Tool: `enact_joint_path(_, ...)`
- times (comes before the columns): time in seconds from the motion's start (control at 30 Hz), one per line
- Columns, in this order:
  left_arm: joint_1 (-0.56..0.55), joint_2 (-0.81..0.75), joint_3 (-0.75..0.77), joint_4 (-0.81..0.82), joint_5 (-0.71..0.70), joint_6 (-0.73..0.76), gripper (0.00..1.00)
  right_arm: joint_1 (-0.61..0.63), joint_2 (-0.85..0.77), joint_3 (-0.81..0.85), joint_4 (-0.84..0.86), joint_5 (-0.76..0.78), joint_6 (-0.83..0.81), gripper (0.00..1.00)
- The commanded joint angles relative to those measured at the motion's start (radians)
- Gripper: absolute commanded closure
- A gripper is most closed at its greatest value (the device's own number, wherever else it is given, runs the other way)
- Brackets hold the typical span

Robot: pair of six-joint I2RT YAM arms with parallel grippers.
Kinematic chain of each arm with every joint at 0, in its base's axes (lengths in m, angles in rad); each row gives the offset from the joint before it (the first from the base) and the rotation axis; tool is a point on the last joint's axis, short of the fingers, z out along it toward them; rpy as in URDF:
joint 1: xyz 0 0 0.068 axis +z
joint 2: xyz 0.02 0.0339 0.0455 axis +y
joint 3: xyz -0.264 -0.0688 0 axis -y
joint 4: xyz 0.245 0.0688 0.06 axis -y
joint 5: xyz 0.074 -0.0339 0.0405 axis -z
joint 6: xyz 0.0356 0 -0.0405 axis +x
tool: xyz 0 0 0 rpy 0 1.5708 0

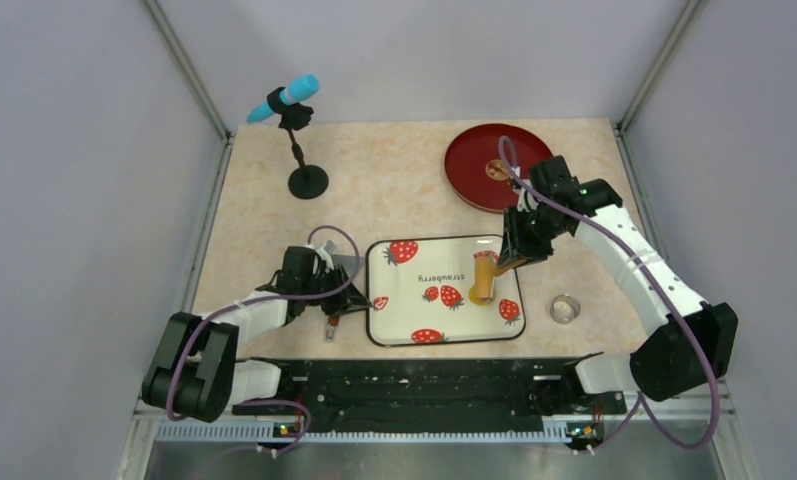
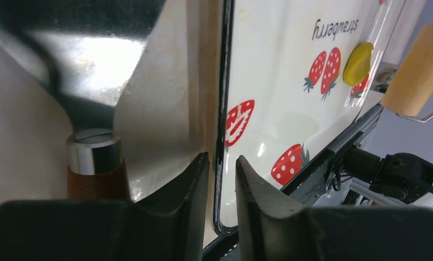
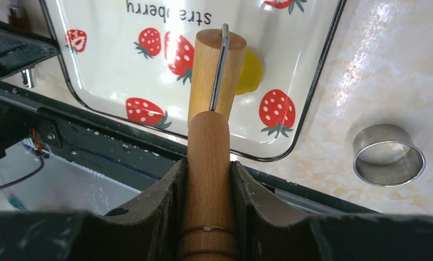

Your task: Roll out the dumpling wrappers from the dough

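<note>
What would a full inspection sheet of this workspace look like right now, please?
Surface: beige marbled table.
Job's things: yellow dough flattened on the strawberry tray, partly hidden by the wooden roller; metal ring right of the tray.
Clutter: red plate; blue microphone on a stand; spatula left of the tray.
Grippers: right gripper shut on the roller's handle; left gripper straddles the tray's left rim, grip unclear.
Cables: purple cables loop along both arms.
Surroundings: grey walls; black base rail at the near edge.

At seven o'clock the left arm (image 1: 236, 318) and at four o'clock the right arm (image 1: 634, 265) pair white link shells with black joint housings, each trailing a looping purple cable (image 1: 332, 229). The right gripper (image 3: 208, 166) has black fingers (image 3: 257, 212) flecked with pale scuffs.
</note>
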Motion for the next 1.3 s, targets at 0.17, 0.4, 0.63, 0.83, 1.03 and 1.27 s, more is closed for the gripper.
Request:
enact_joint_path(0.17,0.005,-0.015,0.004,-0.032,-0.078,0.058,0.97,-0.013,0.049,-0.009,0.035,0.036,-0.028,1.00)
enact_joint_path(0.4,0.005,0.004,0.003,-0.028,-0.069,0.057,1.00,-0.011,0.083,-0.052,0.066,0.071,-0.054,1.00)
enact_joint_path(0.63,0.004,0.005,-0.002,-0.011,-0.051,0.057,1.00,0.023,0.132,-0.102,0.100,0.137,-0.063,1.00)
enact_joint_path(0.83,0.005,0.006,-0.003,-0.010,-0.054,0.057,1.00,0.055,0.170,-0.118,0.087,0.255,-0.058,1.00)
enact_joint_path(1.03,0.004,0.006,-0.001,-0.016,-0.062,0.057,1.00,0.063,0.181,-0.123,0.057,0.367,-0.057,1.00)
enact_joint_path(1.27,0.004,-0.003,0.004,-0.032,-0.081,0.053,1.00,0.114,0.256,-0.121,0.048,0.422,-0.034,1.00)
